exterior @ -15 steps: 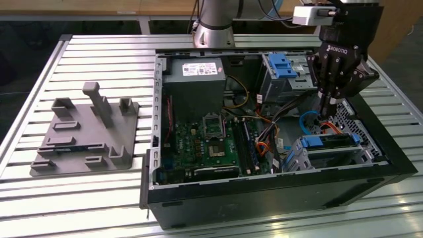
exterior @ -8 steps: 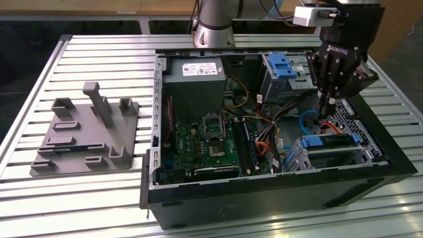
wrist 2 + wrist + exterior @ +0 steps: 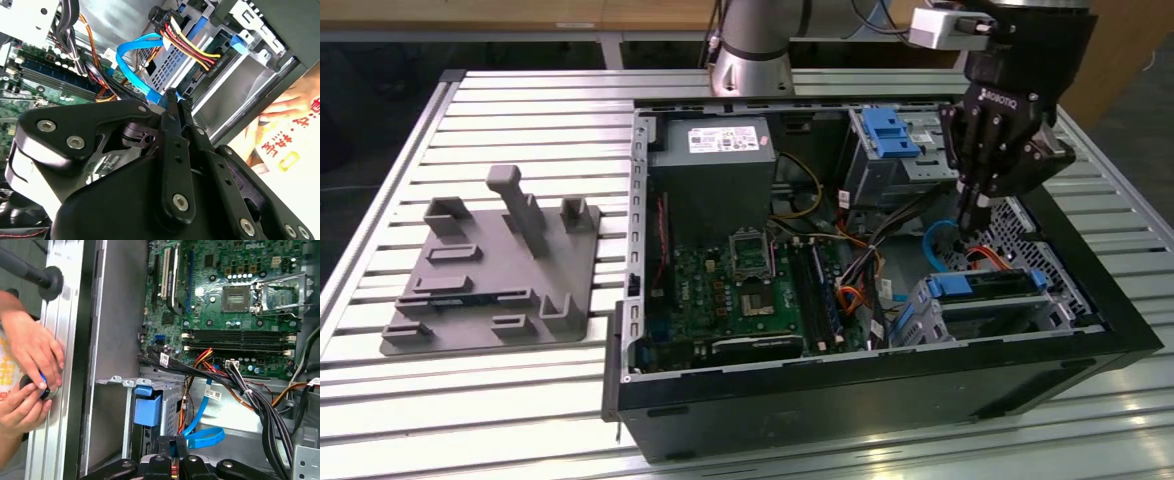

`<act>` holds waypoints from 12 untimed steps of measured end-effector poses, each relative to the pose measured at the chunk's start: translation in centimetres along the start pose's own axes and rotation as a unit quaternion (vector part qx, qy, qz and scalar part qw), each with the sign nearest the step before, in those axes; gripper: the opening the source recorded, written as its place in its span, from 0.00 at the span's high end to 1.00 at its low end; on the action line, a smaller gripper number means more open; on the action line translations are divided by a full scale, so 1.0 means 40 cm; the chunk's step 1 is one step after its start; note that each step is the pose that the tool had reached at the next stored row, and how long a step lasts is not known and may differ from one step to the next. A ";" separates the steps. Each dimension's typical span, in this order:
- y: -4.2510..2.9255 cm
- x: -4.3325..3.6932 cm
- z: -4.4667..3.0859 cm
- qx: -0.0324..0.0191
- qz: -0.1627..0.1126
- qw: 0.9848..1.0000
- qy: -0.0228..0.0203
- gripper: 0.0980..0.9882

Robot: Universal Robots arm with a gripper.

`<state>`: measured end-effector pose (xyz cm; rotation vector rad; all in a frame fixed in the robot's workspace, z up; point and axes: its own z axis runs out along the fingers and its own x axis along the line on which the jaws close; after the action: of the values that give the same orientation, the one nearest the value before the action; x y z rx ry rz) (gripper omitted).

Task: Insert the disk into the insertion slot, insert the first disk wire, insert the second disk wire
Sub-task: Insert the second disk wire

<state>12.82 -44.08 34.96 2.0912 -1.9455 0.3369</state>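
The disk (image 3: 987, 290), in its blue carrier (image 3: 147, 409), sits inside the insertion slot (image 3: 994, 322), a perforated silver cage (image 3: 172, 64) at the case's front corner on the exterior view's right. A red, yellow and black wire bundle (image 3: 192, 46) runs to a black plug at the disk's end. My gripper (image 3: 967, 222) hangs just above and behind the cage. Its fingers (image 3: 172, 112) are shut on the end of a flat blue wire (image 3: 129, 52). That blue wire (image 3: 205, 436) loops beneath the gripper (image 3: 175, 441).
The open computer case (image 3: 854, 400) lies on a slatted metal table (image 3: 520, 100). Inside are the motherboard (image 3: 740, 290), power supply (image 3: 714, 155), a blue-latched upper bay (image 3: 891, 135) and black cable bundles (image 3: 250, 390). A grey fixture (image 3: 494, 270) lies on the left. A person's hands (image 3: 27, 355) rest at the case's edge.
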 end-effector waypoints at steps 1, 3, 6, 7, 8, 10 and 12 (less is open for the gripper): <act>0.000 0.000 0.000 -0.001 0.004 1.000 -0.001 0.93; 0.000 0.001 0.001 -0.002 0.006 1.000 -0.008 0.93; 0.001 0.007 0.003 -0.001 0.006 1.000 -0.028 0.93; 0.001 0.009 0.004 0.000 0.006 0.999 -0.032 0.93; 0.001 0.011 0.004 0.000 0.006 0.999 -0.036 0.93; 0.001 0.014 0.006 0.001 0.006 0.999 -0.045 0.93; 0.001 0.018 0.007 0.001 0.006 0.999 -0.054 0.93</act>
<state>12.82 -44.86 34.96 2.1404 -2.0192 0.2339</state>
